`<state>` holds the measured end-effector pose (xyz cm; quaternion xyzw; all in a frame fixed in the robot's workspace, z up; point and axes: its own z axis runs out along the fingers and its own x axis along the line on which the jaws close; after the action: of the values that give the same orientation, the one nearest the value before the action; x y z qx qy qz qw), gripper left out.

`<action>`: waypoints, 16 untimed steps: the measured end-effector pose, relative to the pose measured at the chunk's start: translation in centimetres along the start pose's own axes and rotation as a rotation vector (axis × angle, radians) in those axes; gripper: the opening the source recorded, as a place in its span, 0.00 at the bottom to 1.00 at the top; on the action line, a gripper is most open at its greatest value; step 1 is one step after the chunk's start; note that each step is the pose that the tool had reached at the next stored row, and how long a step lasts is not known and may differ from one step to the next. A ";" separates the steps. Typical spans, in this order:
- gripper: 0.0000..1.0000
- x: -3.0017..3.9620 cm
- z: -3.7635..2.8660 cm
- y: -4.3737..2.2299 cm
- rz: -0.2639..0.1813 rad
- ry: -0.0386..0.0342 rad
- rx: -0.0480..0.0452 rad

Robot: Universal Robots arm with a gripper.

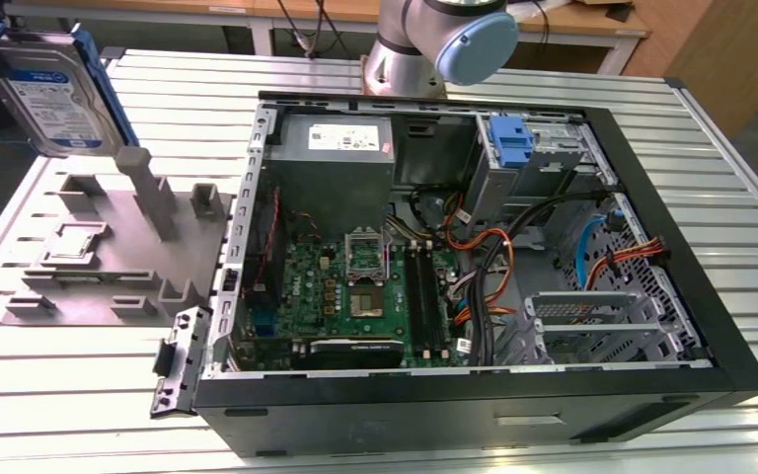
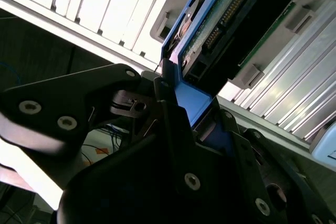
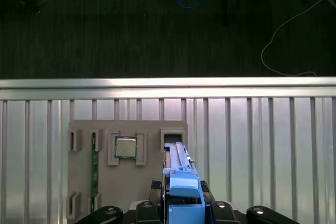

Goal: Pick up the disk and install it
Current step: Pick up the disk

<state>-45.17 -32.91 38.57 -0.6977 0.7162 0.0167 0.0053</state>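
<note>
Disk [image 1: 52, 94], we record, is held raised above the grey parts fixture [image 1: 115, 262], well apart from the open computer case [image 1: 485, 420], the gripper [image 2: 181, 106] clamped onto its blue carrier edge.

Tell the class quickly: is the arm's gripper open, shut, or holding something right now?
The gripper: closed, holding the disk by its blue-framed edge.
</note>
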 end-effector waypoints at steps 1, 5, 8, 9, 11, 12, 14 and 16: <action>0.36 0.00 -0.04 0.00 0.000 0.0000 0.0000; 0.36 -0.01 -0.22 0.00 0.000 0.0000 0.0001; 0.36 -0.01 -0.28 0.00 0.000 -0.0001 0.0001; 0.36 -0.01 -0.30 0.00 0.000 0.0000 0.0000; 0.36 -0.01 -0.36 0.00 0.000 -0.0001 0.0000; 0.36 -0.01 -0.41 0.00 0.000 -0.0001 0.0000; 0.36 -0.01 -0.45 0.01 0.000 -0.0001 0.0000; 0.36 -0.01 -0.49 0.01 0.000 -0.0001 0.0000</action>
<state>-45.18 -32.91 39.06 -0.6977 0.7162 0.0167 0.0054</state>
